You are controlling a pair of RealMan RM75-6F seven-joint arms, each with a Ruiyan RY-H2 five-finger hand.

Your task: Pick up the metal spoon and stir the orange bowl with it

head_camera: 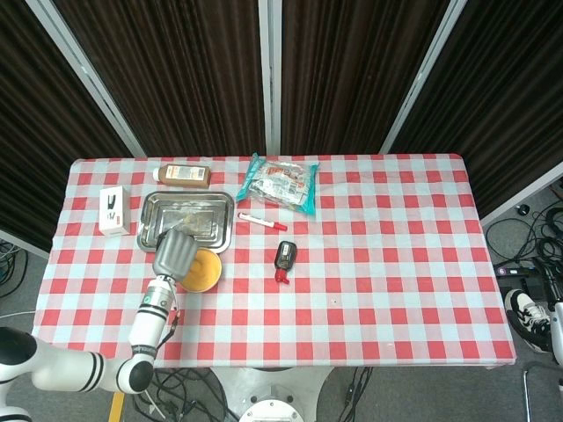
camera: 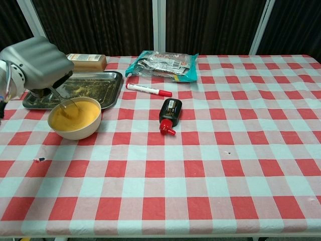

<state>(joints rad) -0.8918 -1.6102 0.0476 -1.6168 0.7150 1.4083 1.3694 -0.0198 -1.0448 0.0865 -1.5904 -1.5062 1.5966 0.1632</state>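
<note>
Fingers (camera: 59, 83) of our left hand (camera: 36, 68) pinch the metal spoon (camera: 64, 103), its tip below them dipped in the orange bowl (camera: 75, 118), and we judge a hard sideways sweep could tip that bowl or slop its contents out.

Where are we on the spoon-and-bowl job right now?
Pick-up looks done: the left robot hand holds the metal spoon, its handle running down from the fingers. In hand: the spoon's tip sits in the yellow contents of the orange bowl, so stirring seems underway. Left: finish stirring. The right robot hand shows in neither view.
</note>
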